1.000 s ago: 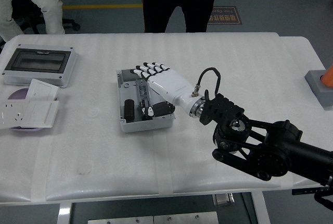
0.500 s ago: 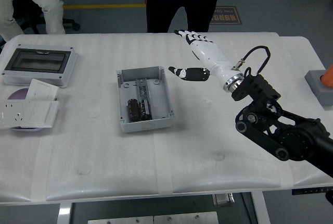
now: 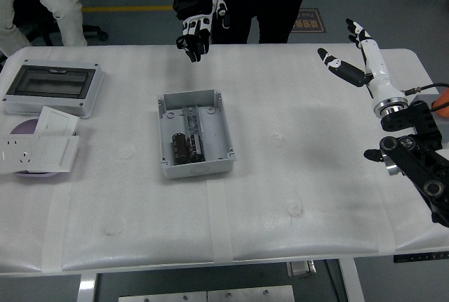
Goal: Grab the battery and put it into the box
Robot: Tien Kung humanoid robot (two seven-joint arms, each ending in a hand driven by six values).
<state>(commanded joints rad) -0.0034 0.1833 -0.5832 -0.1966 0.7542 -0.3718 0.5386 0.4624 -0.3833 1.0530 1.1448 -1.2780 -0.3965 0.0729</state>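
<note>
Battery (image 3: 179, 147) is sitting inside the grey box (image 3: 220, 130), down in its lower left part, lying right beside the metal bits in the middle. The box is open on top and rests flat on the white table (image 3: 280, 197), well off to the left of the robot's right hand (image 3: 354, 56) and lower in the picture.

That right hand is up near the table's far right side, white with black finger segments, fingers spread out and thumb sticking off to the left, holding nothing at all. Its black arm (image 3: 414, 158) comes in from the right edge below it, with a cable looping off near the wrist. Left arm isn't anywhere in view.

Further left of the hand, at the far edge of the table, a person's gloved hand (image 3: 197, 17) hangs down over the table edge, black and white glove with some orange on it, fingers loosely curled and pointing down, not touching anything I can make out. It's above the box, well apart from it.

Way over on the far left there's a grey enclosure with a dark window lid (image 3: 52, 88), and just below it a white socket plate (image 3: 38, 153) lying on top of something purple. At the right edge, just past the robot's wrist, a grey block (image 3: 429, 116) with something orange on it.
</note>
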